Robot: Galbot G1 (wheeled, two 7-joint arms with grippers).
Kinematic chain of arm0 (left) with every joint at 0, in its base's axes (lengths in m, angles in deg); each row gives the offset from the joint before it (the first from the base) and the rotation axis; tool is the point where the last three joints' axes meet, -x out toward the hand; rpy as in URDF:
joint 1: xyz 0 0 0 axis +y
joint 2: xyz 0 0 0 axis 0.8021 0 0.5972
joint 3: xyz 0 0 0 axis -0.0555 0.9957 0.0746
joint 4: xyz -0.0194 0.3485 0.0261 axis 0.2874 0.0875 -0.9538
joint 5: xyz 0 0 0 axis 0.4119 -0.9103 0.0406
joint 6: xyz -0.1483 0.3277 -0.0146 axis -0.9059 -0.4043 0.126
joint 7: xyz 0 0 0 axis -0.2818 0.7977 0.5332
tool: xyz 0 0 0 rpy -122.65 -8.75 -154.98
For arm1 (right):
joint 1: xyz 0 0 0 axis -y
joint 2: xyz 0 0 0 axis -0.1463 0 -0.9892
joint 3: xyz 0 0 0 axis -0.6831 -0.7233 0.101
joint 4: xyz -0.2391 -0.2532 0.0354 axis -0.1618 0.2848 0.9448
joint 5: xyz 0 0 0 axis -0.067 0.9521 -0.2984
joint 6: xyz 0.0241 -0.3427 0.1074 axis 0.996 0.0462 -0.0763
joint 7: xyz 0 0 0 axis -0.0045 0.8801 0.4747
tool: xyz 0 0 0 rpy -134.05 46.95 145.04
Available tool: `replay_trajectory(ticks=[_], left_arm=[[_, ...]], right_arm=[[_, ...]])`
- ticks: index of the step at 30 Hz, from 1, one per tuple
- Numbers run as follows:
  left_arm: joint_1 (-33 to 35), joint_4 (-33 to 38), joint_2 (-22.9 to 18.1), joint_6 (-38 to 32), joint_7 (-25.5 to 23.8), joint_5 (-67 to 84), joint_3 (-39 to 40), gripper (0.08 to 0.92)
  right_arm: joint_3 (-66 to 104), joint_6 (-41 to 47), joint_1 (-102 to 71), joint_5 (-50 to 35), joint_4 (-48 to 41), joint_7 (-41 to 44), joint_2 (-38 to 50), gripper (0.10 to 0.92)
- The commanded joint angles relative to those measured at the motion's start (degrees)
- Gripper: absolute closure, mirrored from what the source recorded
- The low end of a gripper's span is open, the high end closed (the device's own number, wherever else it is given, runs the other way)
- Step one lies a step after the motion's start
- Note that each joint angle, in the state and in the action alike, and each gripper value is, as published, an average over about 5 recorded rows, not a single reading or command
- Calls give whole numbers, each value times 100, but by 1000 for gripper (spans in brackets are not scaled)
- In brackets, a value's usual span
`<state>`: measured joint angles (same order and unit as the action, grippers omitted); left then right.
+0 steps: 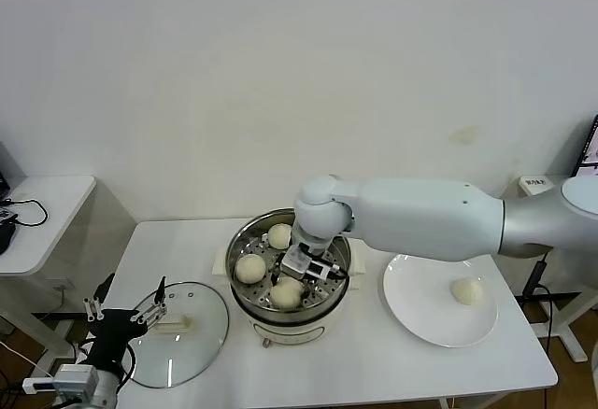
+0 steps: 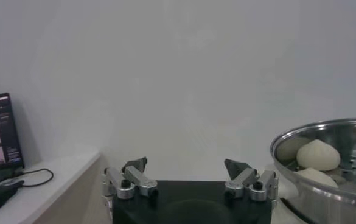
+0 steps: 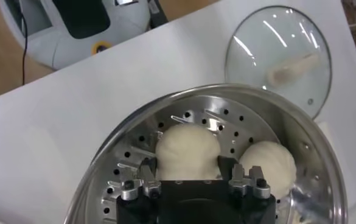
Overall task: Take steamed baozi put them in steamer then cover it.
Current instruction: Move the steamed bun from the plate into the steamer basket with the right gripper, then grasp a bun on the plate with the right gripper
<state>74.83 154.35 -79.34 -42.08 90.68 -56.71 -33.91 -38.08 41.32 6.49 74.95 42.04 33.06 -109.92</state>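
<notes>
A: Near side first. Left gripper [image 1: 126,317]?

B: Idle at table's front-left corner, fingers spread wide, nothing between them. Cover [image 1: 177,332] lies flat on table [image 1: 374,372] just beside it, handle up.

A: Steamer [image 1: 288,274]?

B: Mid-table, uncovered. Three baozi on the perforated tray. Right gripper [image 3: 188,173] is down inside the pot, jaws parted either side of front baozi [image 3: 187,150], pads close alongside it; bun rests on tray. Cannot tell if pads touch. Second baozi [image 3: 268,167] just beside it.

A: Farther off?

B: Third baozi [image 1: 279,235] at tray's back. Fourth baozi [image 1: 466,291] sits on white plate [image 1: 420,320], right of steamer, well apart from both grippers.
</notes>
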Motion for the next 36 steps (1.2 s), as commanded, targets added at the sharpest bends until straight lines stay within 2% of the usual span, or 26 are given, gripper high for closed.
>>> replay_trajectory(ticks=[1,5,14,24,30,36], left_arm=[[-6,-7,7,4,-2,-3,4,177],[-7,-12,21,5,-6,-3,-4,177],[-31,-54,93,1,-10,-21,-7,177],[-76,-85,173,0,-20,-9,67,177],[-121,-99,233,5,-17,-5,150,177],[-172,-86,279,26,-14,-16,250,177]], right_arm=[[0,-206,37,19,19,26,9,262],[105,-195,148,10,30,58,101,208],[1010,471,378,-86,-80,127,751,202],[1633,1861,157,-336,407,300,2800,203],[1817,1884,-475,325,565,282,4145,202],[3092,1782,-2202,804,416,196,4780,203]])
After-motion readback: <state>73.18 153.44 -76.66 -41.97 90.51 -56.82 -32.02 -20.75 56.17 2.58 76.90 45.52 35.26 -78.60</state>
